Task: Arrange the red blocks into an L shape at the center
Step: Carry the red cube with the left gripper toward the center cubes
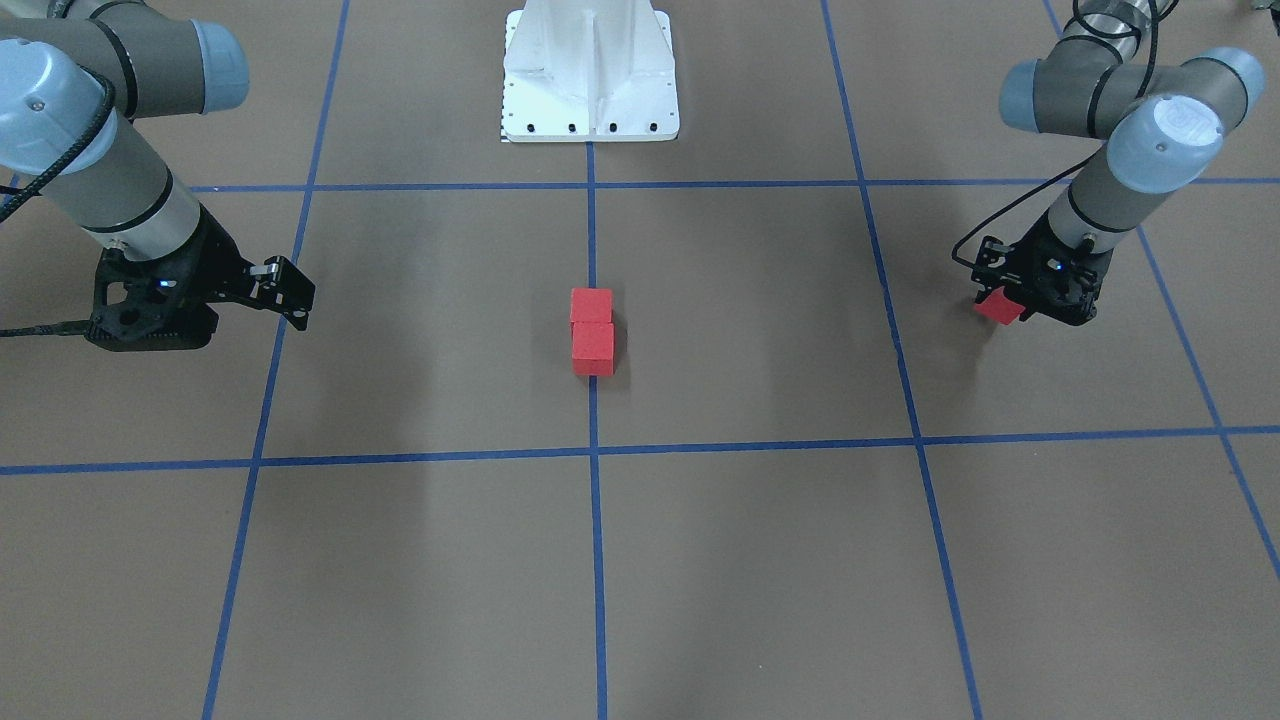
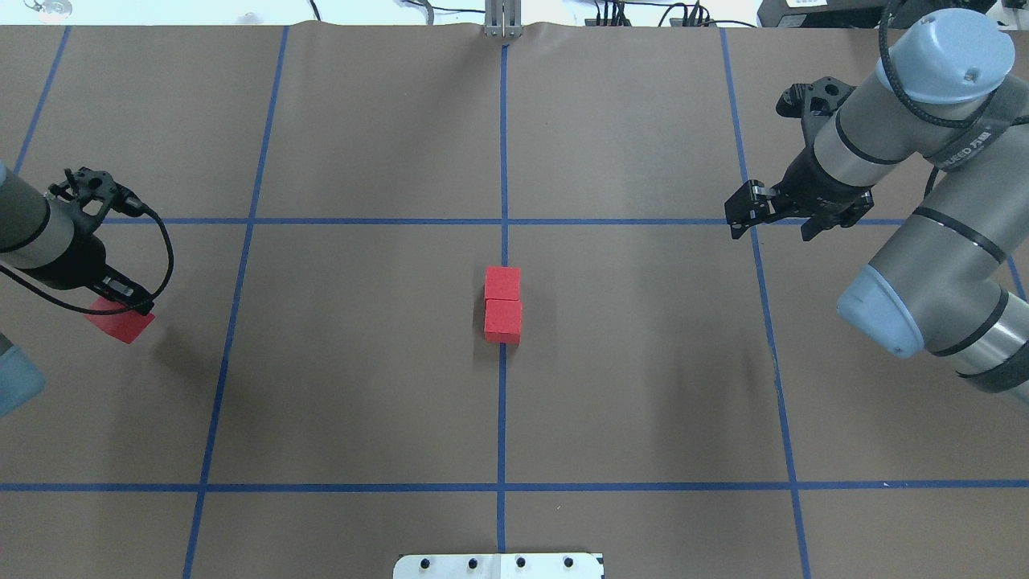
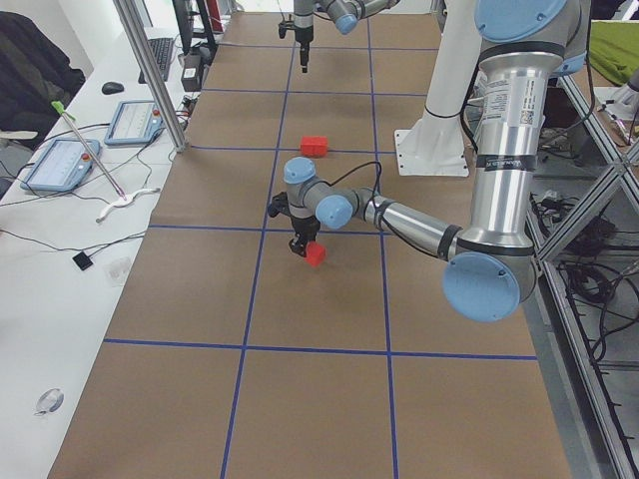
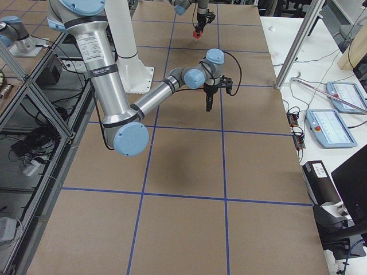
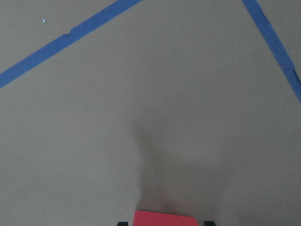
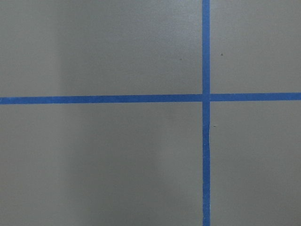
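Two red blocks (image 2: 502,283) (image 2: 502,320) lie touching end to end on the middle blue line at the center (image 2: 563,322); the front-facing view shows them too (image 1: 591,305) (image 1: 593,348). My left gripper (image 2: 122,310) is shut on the third red block (image 2: 115,326) at the far left, held slightly above the surface. That block also shows in the front-facing view (image 1: 998,310) and at the bottom edge of the left wrist view (image 5: 164,219). My right gripper (image 2: 735,219) hangs empty over a blue line crossing at the right, its fingers wide apart.
The white robot base plate (image 1: 590,110) stands on the middle line on the robot's side. Blue tape lines (image 6: 205,141) grid the brown surface. Monitors and cables lie beyond the table's far edge (image 3: 70,160).
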